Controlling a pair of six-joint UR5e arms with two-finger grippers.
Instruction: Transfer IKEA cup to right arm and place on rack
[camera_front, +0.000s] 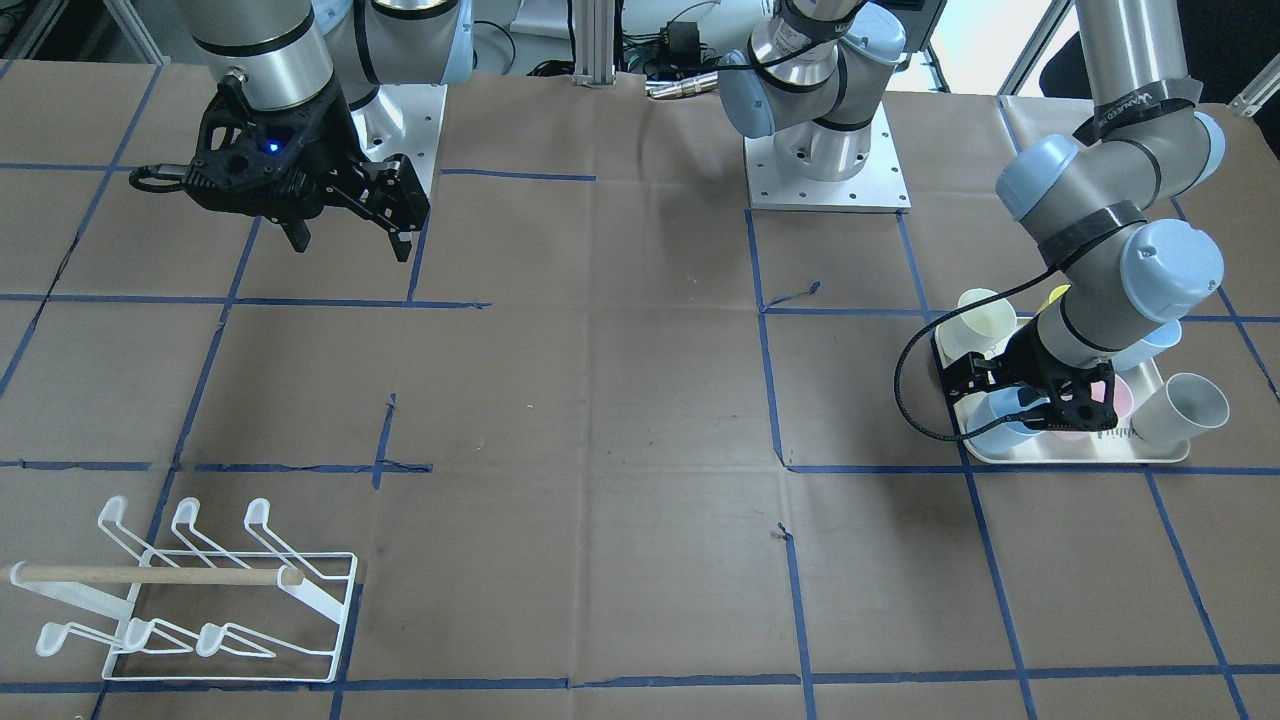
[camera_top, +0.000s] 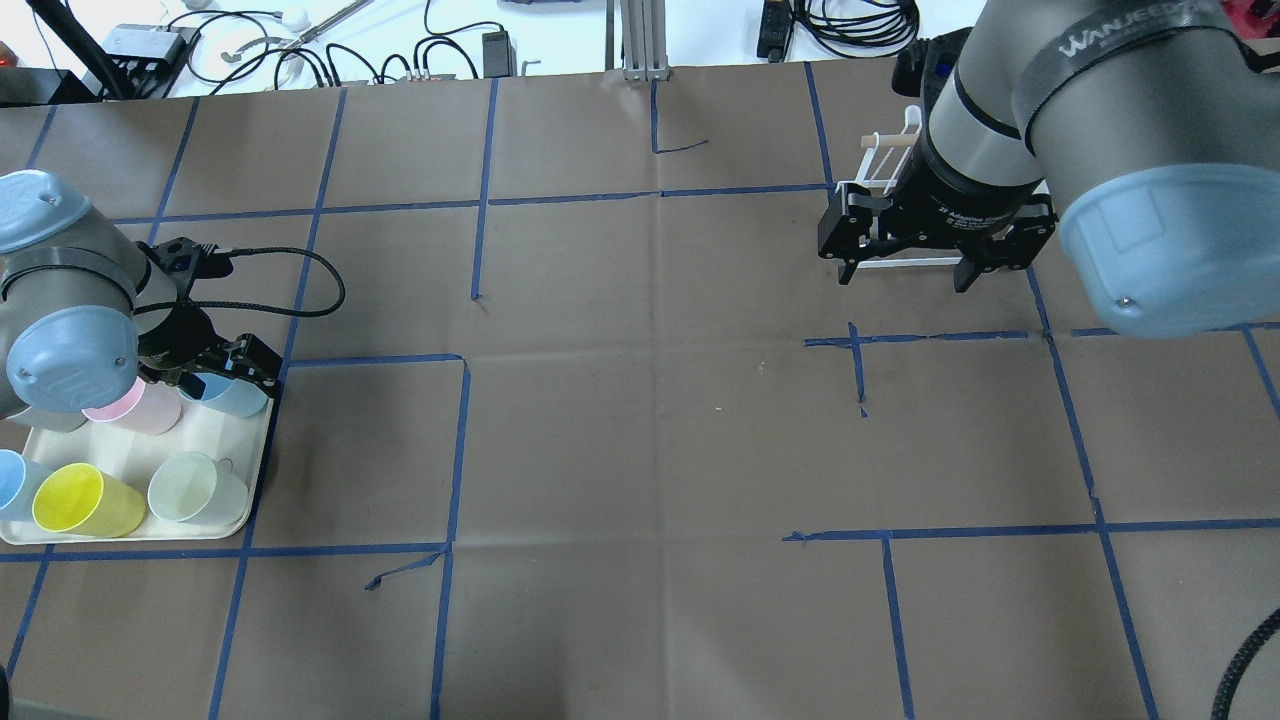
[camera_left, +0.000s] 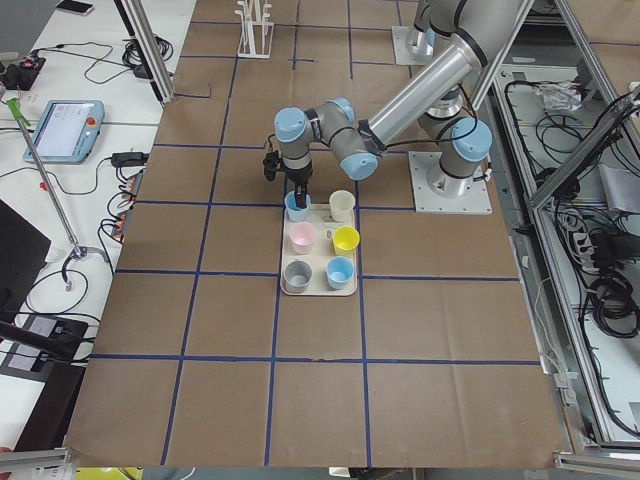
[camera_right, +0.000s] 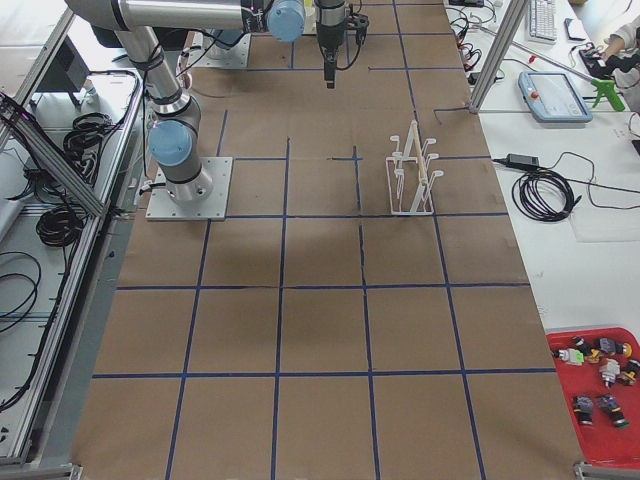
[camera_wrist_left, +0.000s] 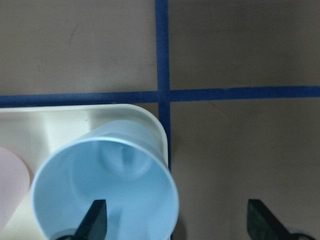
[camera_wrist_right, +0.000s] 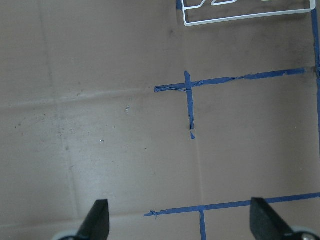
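left gripper (camera_wrist_left: 179, 220) spread, one jaw inside blue cup (camera_wrist_left: 105, 180) | cup at 1 o'clock corner of tray (camera_wrist_left: 30, 125) (overhead view) | right gripper (camera_wrist_right: 177, 222) spread, empty | risk: off-centre wall pinch could tip cup onto pink cup (camera_top: 140, 408)

Overhead, the right arm (camera_top: 1100, 110) hides most of the rack (camera_top: 885, 142); the left wrist view's bottom edge crops the blue cup (camera_wrist_left: 105, 180), its left edge the pink cup (camera_wrist_left: 9, 185)
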